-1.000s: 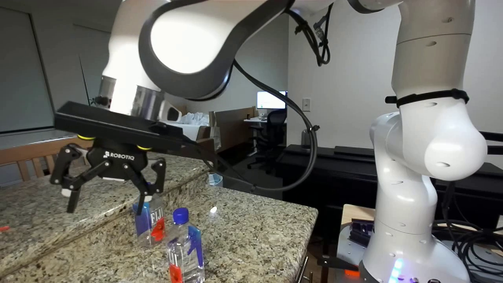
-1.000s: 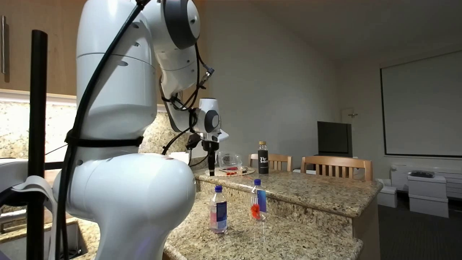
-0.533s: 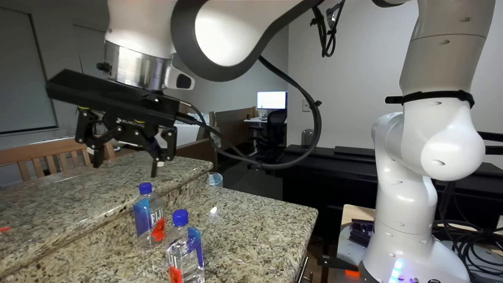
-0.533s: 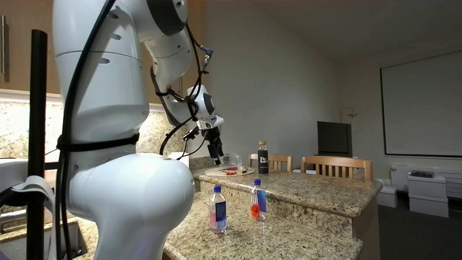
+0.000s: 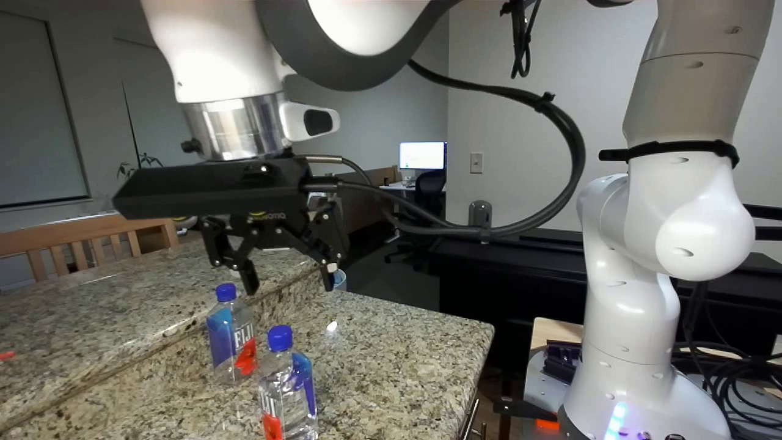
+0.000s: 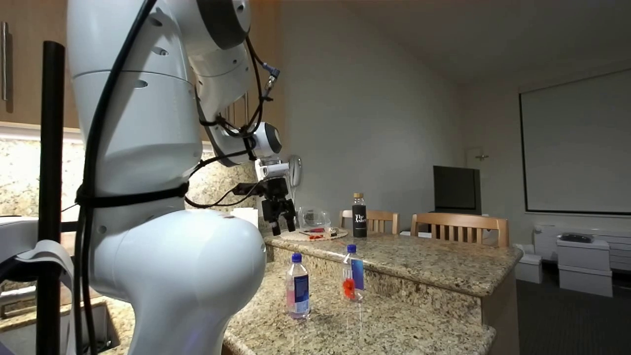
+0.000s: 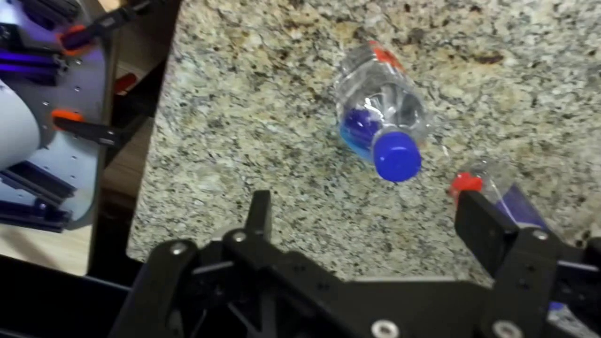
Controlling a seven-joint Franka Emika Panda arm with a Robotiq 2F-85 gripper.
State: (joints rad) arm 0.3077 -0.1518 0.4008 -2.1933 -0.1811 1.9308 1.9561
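Observation:
My gripper hangs open in the air above the granite counter, with nothing between its fingers. In an exterior view the gripper also shows both fingers apart. Two clear water bottles with blue caps stand upright below it. The nearer bottle, also the bottle, stands farther from the raised ledge. In the wrist view this bottle lies ahead of the gap between the fingertips. A second bottle, also the bottle, stands beside the ledge. The right finger partly hides that bottle in the wrist view.
A raised granite ledge runs behind the bottles. On it stand a dark bottle with a tan lid and a round mat with red items. The counter ends towards the robot base. Wooden chairs stand beyond.
The gripper has risen and swung to the right in an exterior view, turning as it went. It stays open, and both bottles stand where they were.

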